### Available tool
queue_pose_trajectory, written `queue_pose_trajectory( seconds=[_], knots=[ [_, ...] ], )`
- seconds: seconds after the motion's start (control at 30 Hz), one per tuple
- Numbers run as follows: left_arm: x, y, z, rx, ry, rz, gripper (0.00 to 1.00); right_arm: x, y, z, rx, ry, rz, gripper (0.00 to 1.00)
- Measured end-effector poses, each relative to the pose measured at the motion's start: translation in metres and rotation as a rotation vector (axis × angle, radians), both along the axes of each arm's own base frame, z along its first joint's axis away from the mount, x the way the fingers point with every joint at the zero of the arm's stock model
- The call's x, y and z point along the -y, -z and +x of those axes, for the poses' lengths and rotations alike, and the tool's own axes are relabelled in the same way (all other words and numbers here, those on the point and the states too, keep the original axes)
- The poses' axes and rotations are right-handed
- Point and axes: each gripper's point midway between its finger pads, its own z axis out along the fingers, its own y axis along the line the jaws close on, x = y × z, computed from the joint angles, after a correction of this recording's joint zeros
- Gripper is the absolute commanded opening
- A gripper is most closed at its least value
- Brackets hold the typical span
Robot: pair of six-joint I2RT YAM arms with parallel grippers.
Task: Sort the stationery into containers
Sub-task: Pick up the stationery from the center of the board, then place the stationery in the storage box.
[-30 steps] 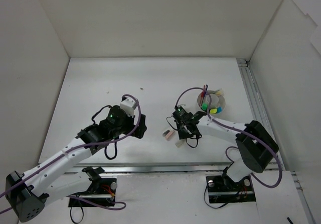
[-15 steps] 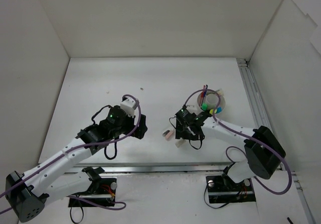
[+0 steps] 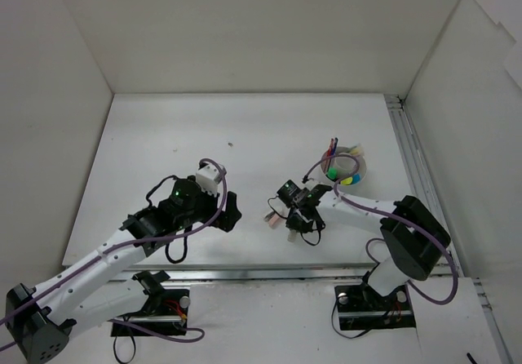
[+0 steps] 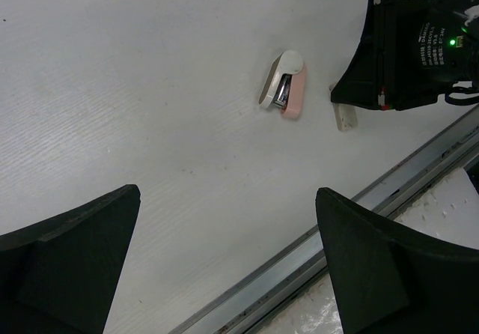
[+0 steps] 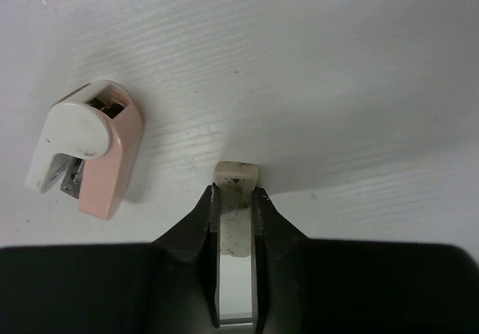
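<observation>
My right gripper (image 5: 235,195) is shut on a pale tan eraser (image 5: 236,213) with dark specks, held low at the table surface. In the top view the right gripper (image 3: 294,222) is at table centre, with the eraser (image 3: 292,235) at its near side. A pink and white item (image 5: 90,150) lies just left of it, also in the top view (image 3: 272,216) and the left wrist view (image 4: 285,87). The white round tub (image 3: 359,173) at the right holds highlighters and pens. My left gripper (image 4: 228,195) is open and empty, left of the pink item.
White walls enclose the table on three sides. A metal rail (image 4: 359,214) runs along the near table edge, and another (image 3: 410,164) runs along the right side beside the tub. The left arm's black wrist (image 3: 196,205) hovers left of centre.
My right gripper has moved down and slightly left onto the tan eraser and shut on it. My left gripper has shifted a little toward the near edge.
</observation>
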Motion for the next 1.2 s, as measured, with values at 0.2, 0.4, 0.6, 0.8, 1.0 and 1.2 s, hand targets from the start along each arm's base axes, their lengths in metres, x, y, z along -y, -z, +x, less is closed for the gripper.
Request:
queue_pose_trajectory(
  seconds=[0.2,0.4,0.6,0.8,1.0,1.2],
  knots=[
    [-0.001,-0.006,-0.001,0.017,-0.001,-0.015,1.00,0.016,-0.026,0.006,0.112,-0.032,-0.022,0.00],
    [-0.003,-0.002,-0.002,0.022,-0.004,-0.018,1.00,0.057,-0.103,0.060,0.372,0.020,-0.022,0.00],
    [-0.001,0.002,0.004,0.011,-0.007,0.006,1.00,0.144,-0.191,0.095,0.663,0.217,-0.161,0.00],
    [0.008,-0.005,0.022,0.010,0.003,0.034,1.00,0.203,-0.216,0.108,0.720,0.342,-0.300,0.00],
    [0.015,-0.009,0.043,-0.010,0.012,0.025,1.00,0.227,-0.183,0.128,0.601,0.341,-0.406,0.00],
    [0.020,0.000,0.057,-0.067,0.021,0.024,1.00,0.226,-0.158,0.144,0.539,0.300,-0.427,0.00]
  ],
)
